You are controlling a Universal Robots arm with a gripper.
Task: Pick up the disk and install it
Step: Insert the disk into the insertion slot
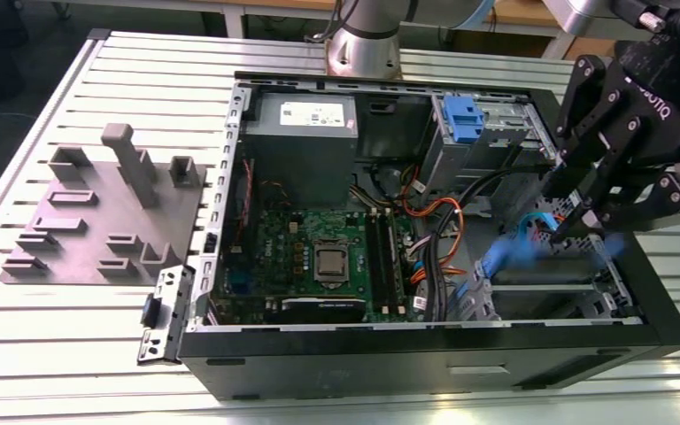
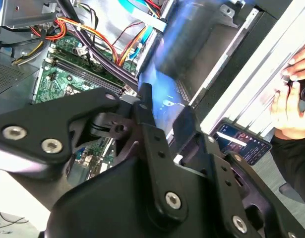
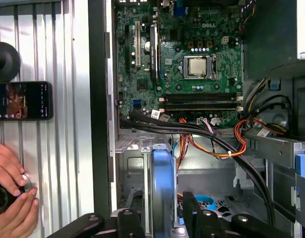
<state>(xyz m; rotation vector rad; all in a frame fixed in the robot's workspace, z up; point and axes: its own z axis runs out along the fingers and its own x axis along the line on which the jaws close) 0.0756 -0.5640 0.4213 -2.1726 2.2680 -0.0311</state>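
Just let go from between my jaws, the disk is dropping edge-on inside the computer case [image 1: 375, 354], apparently into the drive bay [image 1: 541, 301].

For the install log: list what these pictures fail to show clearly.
The disk: label motion-blurred in the exterior view, edge-on in the first wrist view.
The person's hands: cut off by the first wrist view's edge.
The phone: screen too small there.
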